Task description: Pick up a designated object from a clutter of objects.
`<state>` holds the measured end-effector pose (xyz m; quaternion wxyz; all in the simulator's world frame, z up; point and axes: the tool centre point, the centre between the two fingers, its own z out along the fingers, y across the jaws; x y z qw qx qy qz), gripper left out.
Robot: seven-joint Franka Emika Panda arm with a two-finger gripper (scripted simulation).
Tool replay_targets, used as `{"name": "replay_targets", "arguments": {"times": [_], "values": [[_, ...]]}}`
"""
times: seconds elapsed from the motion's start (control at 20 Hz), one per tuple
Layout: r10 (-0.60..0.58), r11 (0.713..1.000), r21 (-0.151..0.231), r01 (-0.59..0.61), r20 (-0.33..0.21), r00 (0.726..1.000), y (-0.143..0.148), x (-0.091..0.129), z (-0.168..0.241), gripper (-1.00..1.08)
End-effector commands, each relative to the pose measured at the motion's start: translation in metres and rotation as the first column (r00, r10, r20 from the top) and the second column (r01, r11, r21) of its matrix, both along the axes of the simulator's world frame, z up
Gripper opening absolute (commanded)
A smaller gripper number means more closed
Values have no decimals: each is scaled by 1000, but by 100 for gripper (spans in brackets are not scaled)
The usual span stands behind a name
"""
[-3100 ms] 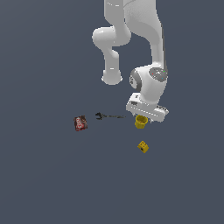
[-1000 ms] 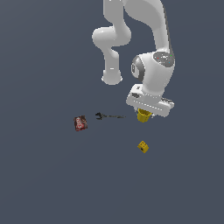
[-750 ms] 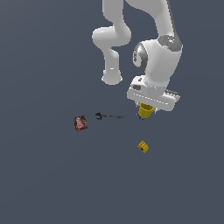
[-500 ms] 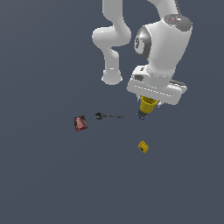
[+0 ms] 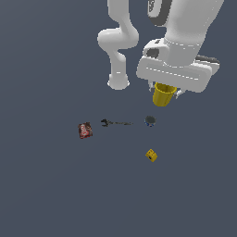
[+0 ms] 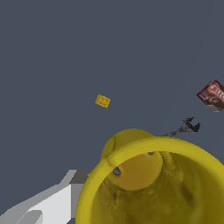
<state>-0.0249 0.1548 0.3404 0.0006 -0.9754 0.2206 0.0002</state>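
Arm first: the white robot arm (image 5: 180, 41) reaches down from above with its wrist pointing at the floor, the gripper (image 5: 164, 90) clamped on the yellow cup (image 5: 163, 95), which hangs in the air above the clutter. Below lie a red-and-dark packet (image 5: 85, 130), a thin dark wrench (image 5: 115, 122), a yellow cube (image 5: 151, 155) and a small dark round thing (image 5: 149, 121), all apart from one another.

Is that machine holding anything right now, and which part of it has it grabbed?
Yes: the end effector holds the yellow cup by its upper rim, off the floor.
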Motion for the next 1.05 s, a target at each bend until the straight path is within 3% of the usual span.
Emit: {"name": "replay_targets", "arguments": {"times": [0.0, 0.5, 1.0], "values": [[0, 1000, 0, 0, 0, 1000, -1, 4, 25, -100], [-1, 1000, -1, 1, 0, 1000, -4, 19, 88, -100], [-1, 1000, -1, 1, 0, 1000, -5, 24, 106, -100]]}}
